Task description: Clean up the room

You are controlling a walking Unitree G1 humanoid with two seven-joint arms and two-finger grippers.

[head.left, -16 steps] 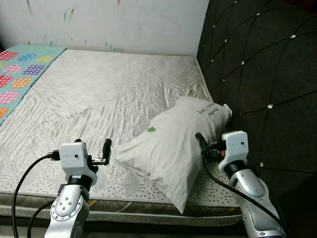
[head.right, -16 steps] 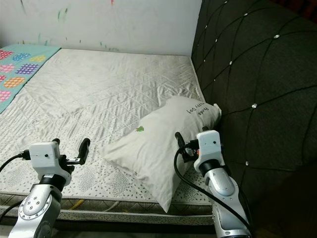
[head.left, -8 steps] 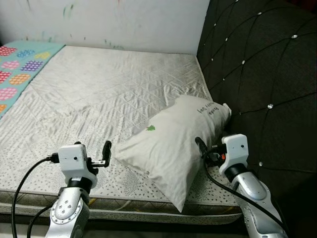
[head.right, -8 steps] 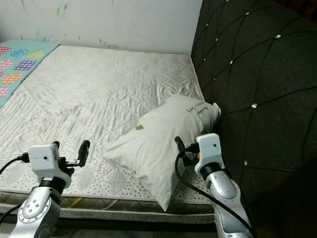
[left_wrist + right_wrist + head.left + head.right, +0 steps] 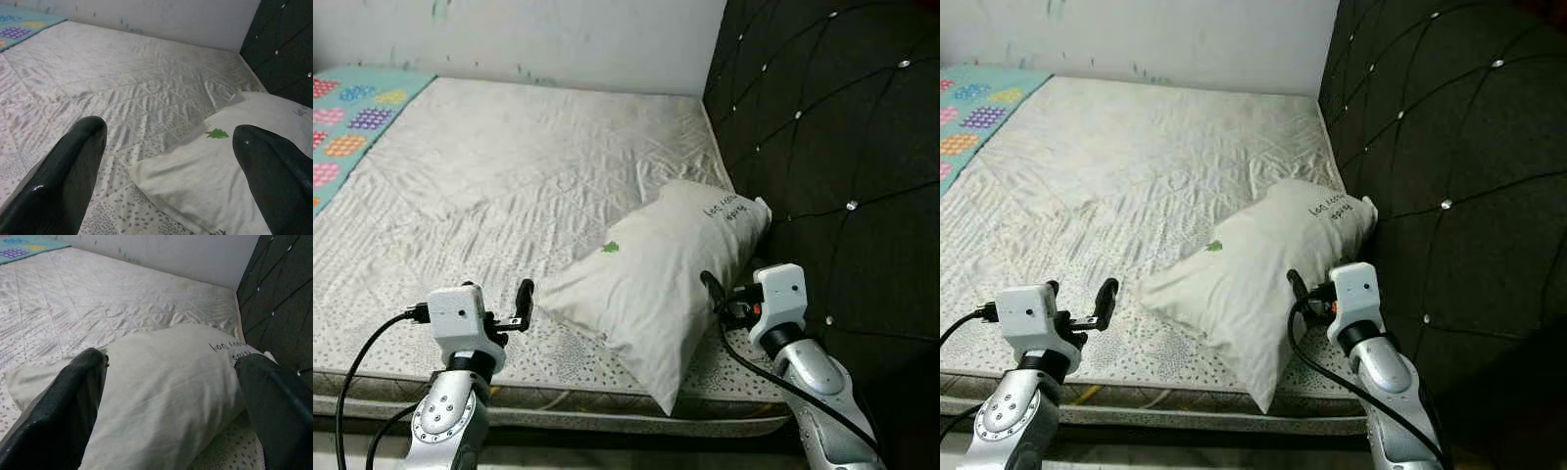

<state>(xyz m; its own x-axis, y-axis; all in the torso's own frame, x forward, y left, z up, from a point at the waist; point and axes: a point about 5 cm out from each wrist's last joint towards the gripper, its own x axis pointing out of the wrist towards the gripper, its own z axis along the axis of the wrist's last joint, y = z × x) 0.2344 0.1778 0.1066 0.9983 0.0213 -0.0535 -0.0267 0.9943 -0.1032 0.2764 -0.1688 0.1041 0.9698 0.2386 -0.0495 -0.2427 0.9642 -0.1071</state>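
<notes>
Nearest to you, at the lower left of the frame, the left gripper point(image 5: 522, 304) hovers with its fingers spread, just short of the pillow's low corner. At the lower right, the right gripper point(image 5: 1295, 292) is also spread wide, its fingers set against the pillow's near side, though you cannot tell if they actually touch.

The pillow point(image 5: 661, 277) lies askew at the centre right of the frame, one end tucked against the dark padded headboard point(image 5: 832, 147), the other hanging over the mattress point(image 5: 499, 186) edge.

Farther back, a patterned blanket point(image 5: 347, 117) shows at the upper left.

You appear to be approaching the pillow; the next move calls for closing both grippers on it.
</notes>
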